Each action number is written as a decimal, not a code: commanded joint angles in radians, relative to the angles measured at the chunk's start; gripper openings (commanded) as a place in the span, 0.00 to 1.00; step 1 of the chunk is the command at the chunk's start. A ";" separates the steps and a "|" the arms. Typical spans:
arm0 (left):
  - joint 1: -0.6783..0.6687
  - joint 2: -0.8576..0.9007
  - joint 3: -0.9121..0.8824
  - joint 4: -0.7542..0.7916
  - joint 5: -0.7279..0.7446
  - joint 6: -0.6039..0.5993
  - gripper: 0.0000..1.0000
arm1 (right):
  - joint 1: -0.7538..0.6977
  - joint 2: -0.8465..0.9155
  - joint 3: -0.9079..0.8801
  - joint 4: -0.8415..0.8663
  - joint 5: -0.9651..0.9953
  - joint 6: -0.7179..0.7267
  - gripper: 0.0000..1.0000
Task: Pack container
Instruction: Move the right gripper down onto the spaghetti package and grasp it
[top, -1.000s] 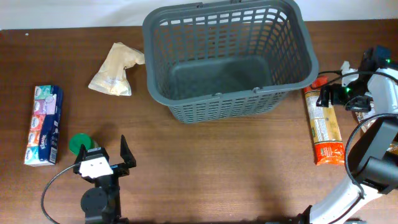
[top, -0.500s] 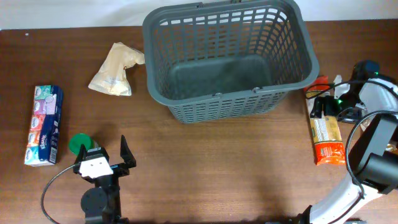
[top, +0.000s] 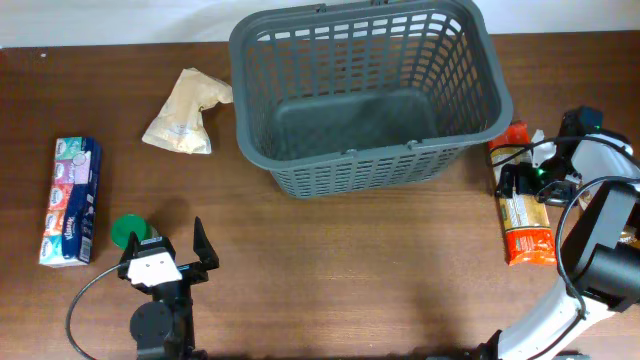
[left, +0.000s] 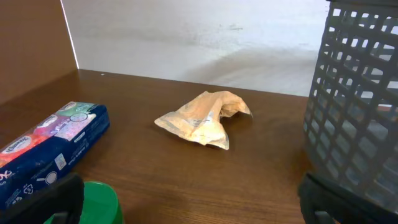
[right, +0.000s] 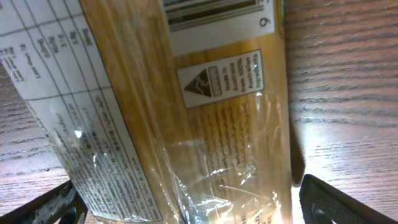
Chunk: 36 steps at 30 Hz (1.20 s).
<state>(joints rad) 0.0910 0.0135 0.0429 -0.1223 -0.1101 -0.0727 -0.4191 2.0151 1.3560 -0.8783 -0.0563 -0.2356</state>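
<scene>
You have one brown wooden table (top: 350, 260) and one of each thing on it. Biggest is the container (top: 370, 172), a dark grey plastic basket with lattice sides, standing upright at the far middle of the table; the left wrist view catches its wall (left: 360, 106) on the right. Next is one long clear plastic packet of spaghetti with orange ends (top: 522, 215), lying flat just beside the container's near right corner. Then comes one blue multi-pack of tissues (top: 70, 200) at the far left edge. One crumpled beige bag (top: 185, 112) lies just left of the container. One small round tub with a green lid sits near the tissue pack's near end.

There are two grippers. Your left gripper (top: 165, 242) is spread wide with nothing in it, parked near the front edge with the green-lidded tub just beside its left finger. Your right gripper (top: 520, 180) is also spread wide and straddles the spaghetti packet (right: 205, 112), one finger at either side, not clamped on it.

Since a second ago, only your right arm has moved. It has come in from the packet's right side to sit over its upper half. The left arm and every object are unchanged.

Inside the container only its solid base shows.
</scene>
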 joint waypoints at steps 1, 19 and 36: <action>0.004 -0.008 -0.010 0.003 -0.011 -0.010 0.99 | -0.001 0.007 -0.004 0.008 -0.006 0.008 0.99; 0.004 -0.008 -0.010 0.003 -0.011 -0.010 0.99 | 0.000 0.008 -0.008 0.038 -0.006 0.005 1.00; 0.004 -0.008 -0.010 0.003 -0.011 -0.010 0.99 | 0.000 0.007 -0.083 0.096 -0.025 0.006 0.04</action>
<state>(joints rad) 0.0910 0.0135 0.0429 -0.1226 -0.1101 -0.0727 -0.4191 1.9629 1.3178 -0.7990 -0.0723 -0.2428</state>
